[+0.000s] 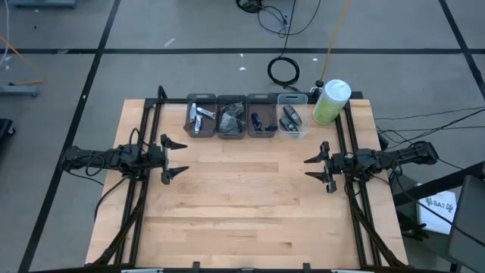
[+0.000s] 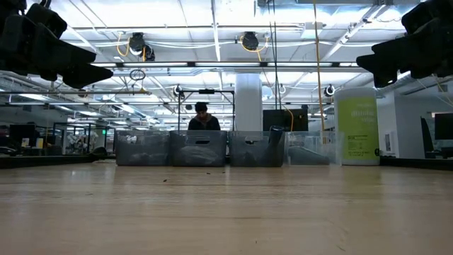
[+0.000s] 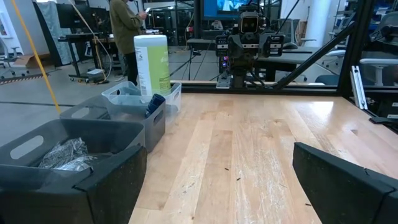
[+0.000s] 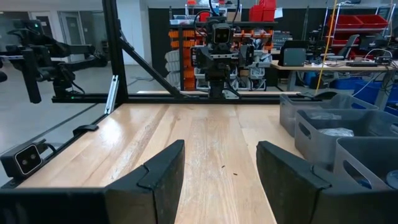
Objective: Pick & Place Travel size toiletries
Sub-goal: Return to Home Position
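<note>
The toiletries lie sorted in four small bins along the table's far edge: white-and-blue tubes [image 1: 198, 115] in the leftmost bin, a crinkled dark grey heap [image 1: 230, 117] in the second, small dark blue packets [image 1: 260, 120] in the third, dark pieces [image 1: 289, 117] in the clear fourth. My left gripper [image 1: 176, 158] hovers open above the table's left side, pointing right. My right gripper [image 1: 315, 168] hovers open above the right side, pointing left. Both are well short of the bins.
A big green bottle with a white cap [image 1: 331, 101] stands at the far right corner beside the clear bin [image 1: 292, 114]. Black frame rails [image 1: 144, 136] run along both table sides. The wood surface [image 1: 250, 205] between the arms is bare. A person [image 2: 203, 117] shows beyond the table.
</note>
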